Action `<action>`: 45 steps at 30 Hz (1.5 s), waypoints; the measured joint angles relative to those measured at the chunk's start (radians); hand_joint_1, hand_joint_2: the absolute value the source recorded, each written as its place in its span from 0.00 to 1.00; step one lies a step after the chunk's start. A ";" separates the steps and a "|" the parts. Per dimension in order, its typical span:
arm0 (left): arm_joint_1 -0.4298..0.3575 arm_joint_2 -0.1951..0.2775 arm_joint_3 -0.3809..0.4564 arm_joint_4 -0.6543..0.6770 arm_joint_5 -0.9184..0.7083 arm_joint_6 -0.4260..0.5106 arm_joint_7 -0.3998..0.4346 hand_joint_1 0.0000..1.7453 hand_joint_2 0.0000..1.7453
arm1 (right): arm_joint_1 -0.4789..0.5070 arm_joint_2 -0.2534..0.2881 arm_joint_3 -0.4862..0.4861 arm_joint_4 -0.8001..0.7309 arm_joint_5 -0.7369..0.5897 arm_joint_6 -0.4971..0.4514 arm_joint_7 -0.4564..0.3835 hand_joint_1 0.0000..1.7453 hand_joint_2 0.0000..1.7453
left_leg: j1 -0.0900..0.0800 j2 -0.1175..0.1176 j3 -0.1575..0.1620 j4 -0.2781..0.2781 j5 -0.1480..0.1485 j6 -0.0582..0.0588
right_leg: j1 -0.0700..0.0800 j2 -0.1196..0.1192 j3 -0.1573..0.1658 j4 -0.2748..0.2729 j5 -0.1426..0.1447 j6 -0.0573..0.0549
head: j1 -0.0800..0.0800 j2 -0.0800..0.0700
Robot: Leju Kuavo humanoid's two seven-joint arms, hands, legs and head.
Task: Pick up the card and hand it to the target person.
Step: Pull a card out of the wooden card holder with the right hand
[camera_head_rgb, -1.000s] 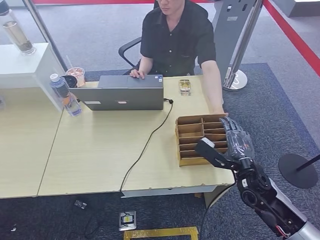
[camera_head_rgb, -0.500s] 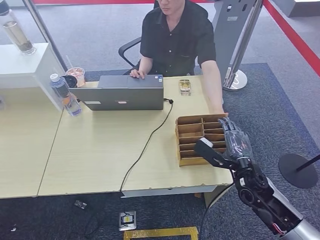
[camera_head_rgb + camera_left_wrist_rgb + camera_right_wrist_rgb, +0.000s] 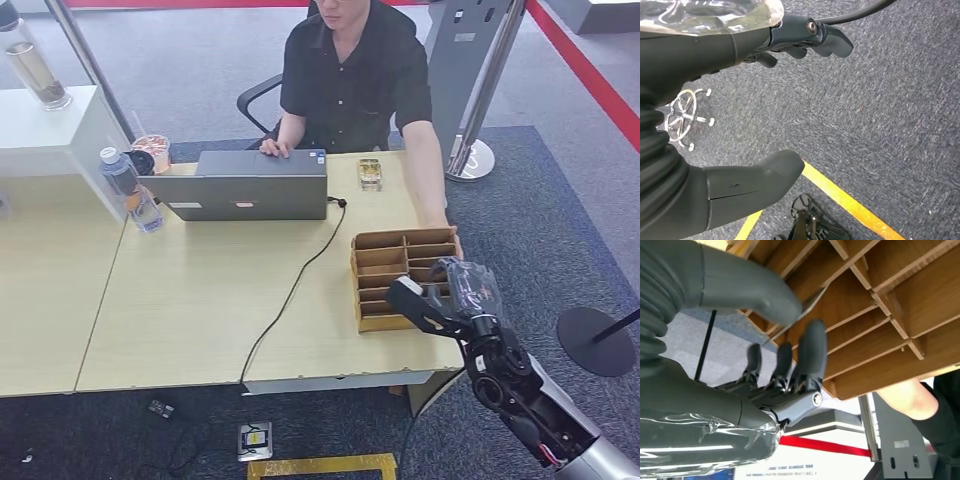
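I count 1 wooden organiser [image 3: 392,275] on the worktop [image 3: 226,300], 1 laptop [image 3: 245,185], 1 water bottle [image 3: 124,190], 1 cup [image 3: 153,152] and 1 person [image 3: 355,75] seated behind it. The right hand [image 3: 456,290] sits over the organiser's right end, beside the person's hand [image 3: 451,238]. From the head view I cannot make out any card. The right wrist view shows more: a thin card [image 3: 806,307] edge lies between the thumb and the dark fingers [image 3: 811,352], just at the organiser's slats; I cannot tell whether it is pinched. The left wrist view shows the left hand [image 3: 764,100] hanging over grey carpet, thumb and fingers wide apart, holding nothing.
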 joint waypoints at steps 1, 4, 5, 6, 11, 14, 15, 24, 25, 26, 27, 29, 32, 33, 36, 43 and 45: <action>0.000 0.000 0.000 0.000 -0.002 -0.001 0.000 0.00 1.00 | 0.002 0.000 0.000 0.000 0.002 0.001 0.004 0.91 1.00 | 0.000 0.000 0.000 0.000 0.000 0.000 | 0.000 0.000 0.000 0.000 0.000 0.000 | 0.000 0.000; 0.000 0.001 0.000 0.000 -0.008 -0.004 0.000 0.00 1.00 | 0.004 0.000 -0.001 0.000 0.012 0.006 0.016 0.89 1.00 | 0.000 0.000 0.000 0.000 0.000 0.000 | 0.000 0.000 0.000 0.000 0.000 0.000 | 0.000 0.000; 0.000 0.002 0.000 0.000 -0.011 -0.004 0.000 0.00 1.00 | 0.004 0.000 -0.002 0.000 0.018 0.008 0.021 0.88 1.00 | 0.000 0.000 0.000 0.000 0.000 0.000 | 0.000 0.000 0.000 0.000 0.000 0.000 | 0.000 0.000; 0.000 0.002 0.000 0.000 -0.013 -0.005 0.000 0.00 1.00 | 0.005 0.000 -0.003 0.000 0.025 0.012 0.026 0.89 1.00 | 0.000 0.000 0.001 0.000 0.000 0.000 | 0.000 0.000 0.000 0.000 0.000 0.000 | 0.000 0.000; 0.000 0.004 0.000 0.000 -0.022 -0.005 0.000 0.00 1.00 | 0.009 0.000 -0.008 -0.001 0.069 0.031 0.052 0.89 1.00 | 0.000 0.000 0.001 0.000 0.000 0.000 | 0.000 0.000 0.000 0.000 0.000 0.000 | 0.000 0.000; 0.000 0.004 0.000 0.000 -0.028 -0.005 0.000 0.00 1.00 | 0.014 0.000 -0.009 -0.002 0.091 0.040 0.064 0.91 1.00 | 0.000 0.000 0.001 0.000 0.000 0.000 | 0.000 0.000 0.000 0.000 0.000 0.000 | 0.000 0.000; 0.000 0.004 0.000 0.000 -0.030 -0.005 0.000 0.00 1.00 | 0.017 0.000 -0.009 -0.003 0.096 0.042 0.068 0.91 1.00 | 0.000 0.000 0.001 0.000 0.000 0.000 | 0.000 0.000 0.000 0.000 0.000 0.000 | 0.000 0.000; 0.000 0.005 0.000 0.000 -0.033 -0.005 -0.001 0.00 1.00 | 0.026 0.000 -0.010 -0.014 0.160 0.046 0.088 1.00 1.00 | 0.000 0.000 0.001 0.000 0.000 0.000 | 0.000 0.000 0.000 0.000 0.000 0.000 | 0.000 0.000; 0.000 0.005 0.000 0.000 -0.030 -0.005 -0.001 0.00 1.00 | 0.027 0.000 -0.011 -0.020 0.172 0.046 0.091 1.00 1.00 | 0.000 0.000 0.001 0.000 0.000 0.000 | 0.000 0.000 0.000 0.000 0.000 0.000 | 0.000 0.000; 0.000 0.005 0.000 0.000 -0.027 -0.005 -0.002 0.00 1.00 | 0.029 0.000 -0.012 -0.028 0.186 0.045 0.094 1.00 1.00 | 0.000 0.000 0.001 0.000 0.000 0.000 | 0.000 0.000 0.000 0.000 0.000 0.000 | 0.000 0.000; 0.000 0.005 0.000 0.000 -0.023 -0.005 -0.003 0.00 1.00 | 0.032 0.000 -0.013 -0.037 0.201 0.045 0.096 1.00 1.00 | 0.000 0.000 0.000 0.000 0.000 0.000 | 0.000 0.000 0.000 0.000 0.000 0.000 | 0.000 0.000; 0.000 0.005 0.000 0.000 -0.015 -0.004 -0.004 0.00 1.00 | 0.035 0.000 -0.016 -0.062 0.233 0.045 0.100 1.00 1.00 | 0.000 0.000 0.000 0.000 0.000 0.000 | 0.000 0.000 0.000 0.000 0.000 0.000 | 0.000 0.000; 0.000 0.005 0.000 0.000 -0.003 -0.001 -0.004 0.00 1.00 | 0.035 0.000 -0.019 -0.108 0.282 0.045 0.103 1.00 1.00 | 0.000 0.000 0.000 0.000 0.000 0.000 | 0.000 0.000 0.000 0.000 0.000 0.000 | 0.000 0.000; 0.000 0.004 0.000 0.000 0.001 0.000 -0.004 0.00 1.00 | 0.035 0.000 -0.021 -0.126 0.297 0.045 0.103 1.00 1.00 | 0.000 0.000 0.000 0.000 0.000 0.000 | 0.000 0.000 0.000 0.000 0.000 0.000 | 0.000 0.000; 0.000 0.004 0.001 0.000 0.017 0.005 -0.004 0.00 1.00 | 0.034 0.000 -0.024 -0.182 0.340 0.047 0.099 1.00 1.00 | 0.000 0.000 0.000 0.000 0.000 0.000 | 0.000 0.000 0.000 0.000 0.000 0.000 | 0.000 0.000; 0.000 -0.002 0.004 0.000 0.051 0.015 -0.005 0.00 1.00 | 0.006 0.000 -0.015 -0.284 0.434 0.062 0.080 1.00 1.00 | 0.000 0.000 0.000 0.000 0.000 0.000 | 0.000 0.000 0.001 0.000 0.000 0.000 | 0.000 0.000; 0.000 -0.004 0.005 0.000 0.058 0.016 -0.005 0.00 1.00 | -0.005 0.000 -0.008 -0.303 0.479 0.066 0.078 1.00 1.00 | 0.000 0.000 0.000 0.000 0.000 0.000 | 0.000 0.000 0.001 0.000 0.000 0.000 | 0.001 0.000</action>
